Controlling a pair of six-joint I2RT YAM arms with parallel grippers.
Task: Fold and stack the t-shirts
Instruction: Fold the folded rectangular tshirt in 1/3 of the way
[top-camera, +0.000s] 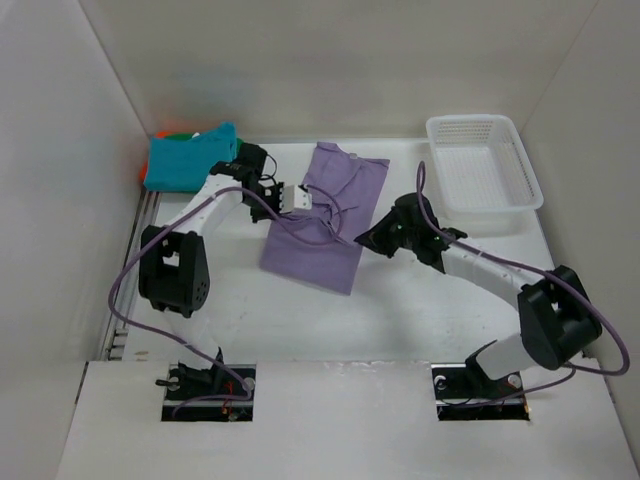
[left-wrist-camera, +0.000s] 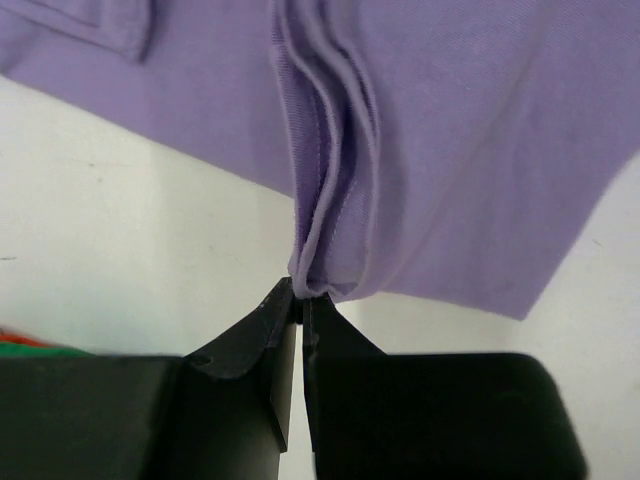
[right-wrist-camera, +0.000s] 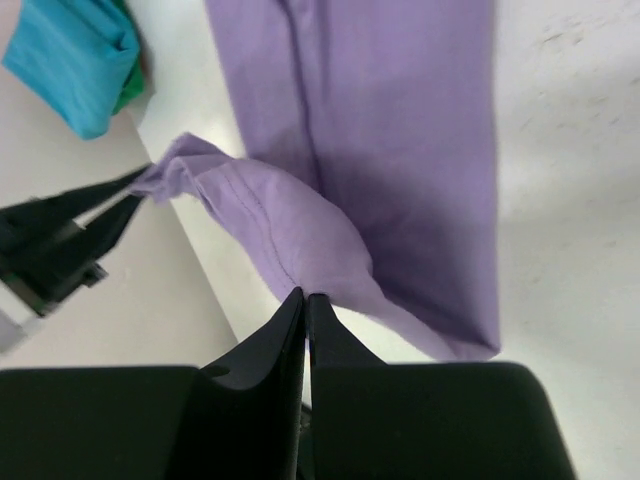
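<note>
Left jaws and right jaws each pinch an edge of the purple shirt (top-camera: 310, 255), which lies mid-way across the worktop (top-camera: 400, 310). We judge it light and limp, so hems and corners give us the surest hold.

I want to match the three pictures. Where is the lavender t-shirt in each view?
Top external: lavender t-shirt in the middle, between the two arms.
Left wrist: lavender t-shirt fills the upper half.
Right wrist: lavender t-shirt runs from top centre to lower right.
Shared landmark: the left gripper, shut on its edge, seen in all three.
</note>
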